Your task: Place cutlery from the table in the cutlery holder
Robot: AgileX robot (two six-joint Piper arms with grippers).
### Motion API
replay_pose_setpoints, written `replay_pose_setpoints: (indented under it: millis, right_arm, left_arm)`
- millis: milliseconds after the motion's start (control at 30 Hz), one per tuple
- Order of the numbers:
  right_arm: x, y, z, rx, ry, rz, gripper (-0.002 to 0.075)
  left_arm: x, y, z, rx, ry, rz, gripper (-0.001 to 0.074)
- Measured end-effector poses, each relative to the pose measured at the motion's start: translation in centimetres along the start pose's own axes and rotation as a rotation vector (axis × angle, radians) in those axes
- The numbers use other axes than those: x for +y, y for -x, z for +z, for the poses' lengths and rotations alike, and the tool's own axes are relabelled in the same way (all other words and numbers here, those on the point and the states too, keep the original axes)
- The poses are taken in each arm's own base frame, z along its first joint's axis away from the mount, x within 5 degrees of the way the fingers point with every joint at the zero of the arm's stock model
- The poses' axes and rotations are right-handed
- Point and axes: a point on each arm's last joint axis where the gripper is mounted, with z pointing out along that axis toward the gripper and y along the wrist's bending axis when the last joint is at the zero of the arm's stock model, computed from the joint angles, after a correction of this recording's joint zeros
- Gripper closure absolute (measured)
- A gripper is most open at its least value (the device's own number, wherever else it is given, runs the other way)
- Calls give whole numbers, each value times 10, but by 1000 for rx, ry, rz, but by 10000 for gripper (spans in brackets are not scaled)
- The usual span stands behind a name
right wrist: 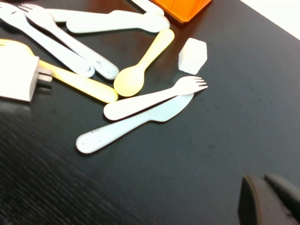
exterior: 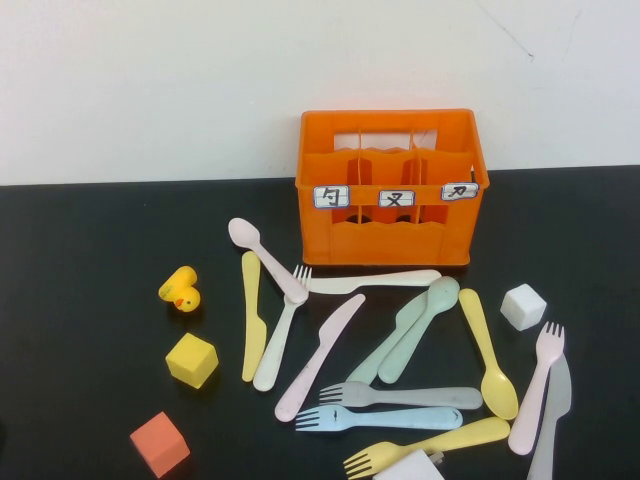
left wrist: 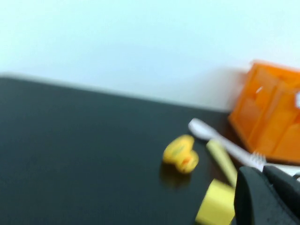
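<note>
Both the left hand (left wrist: 267, 197) and the right hand (right wrist: 272, 199) are closed on nothing, both hanging clear of the cutlery (exterior: 400, 340), which lies scattered on the worktop (exterior: 90, 230) before the empty-looking cutlery holder (exterior: 390, 185), awaiting pickup.

Your high view looks down from the robot's side at the whole surface (exterior: 80, 230) and crate (exterior: 390, 190). The left wrist view sits low, facing the duck (left wrist: 180, 153) and crate. The right wrist view looks steeply down, sharing the white cube (right wrist: 193, 56) with the high view.
</note>
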Motion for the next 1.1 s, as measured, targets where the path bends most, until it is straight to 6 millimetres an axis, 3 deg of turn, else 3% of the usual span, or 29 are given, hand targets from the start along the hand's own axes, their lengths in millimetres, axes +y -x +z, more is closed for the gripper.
replay_pose_setpoints:
  millis: [300,867,1100]
  right_arm:
    - [0,0,0,-2,2,3,728]
    - [1,1,0,-7,7,8,728]
    - [1,1,0,-12,12,13,728]
  left_arm:
    - [13,-35,-14,162,101,-136,736]
    - [12,-36,-14,184,101,-111,736]
    - [12,-36,-15,192,88,0,736]
